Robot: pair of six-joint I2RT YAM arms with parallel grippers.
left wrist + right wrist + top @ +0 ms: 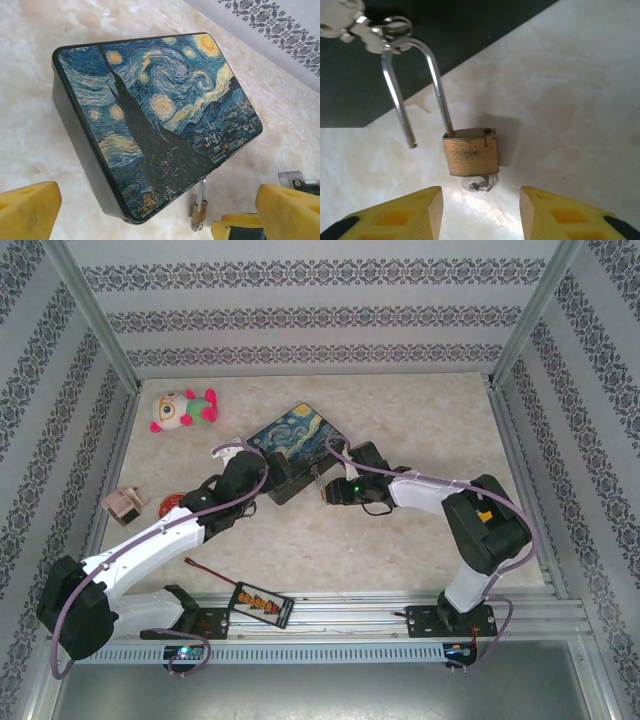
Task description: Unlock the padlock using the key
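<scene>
- The padlock (470, 156) sits right in front of the right gripper (480, 210). It's a small brass-coloured body with scuffed faces, out on the pale marbled table (400, 560).
- Its shackle (437, 75) is sprung: one leg goes down into the body, while the other hangs free with its tip clear of the brass.
- The top of the shackle is hooked through a small silvery clasp (370, 32) on the dark side of the tin box (165, 110).
- A silvery bit pokes out from under the body. By the look of it that's the key (479, 184), seated in the bottom of the lock.
- On the right gripper the yellow fingertips (405, 212) stand apart. One is on each side, just short of the padlock, with nothing between them and neither touching the brass.
- The left gripper (159, 212) has its jaws spread wide, the yellow pads (27, 210) well clear on either side. It hovers at the near corner of the starry-night lid and grips nothing.
- From above, both arms reach in toward the front edge of the box and the lock lies between their tips.
- Off to the far left is a pink and green plush toy (183, 408). Nearer the left wall there's a small wooden block (122, 505), and a black handset (263, 603) lies by the rail.
</scene>
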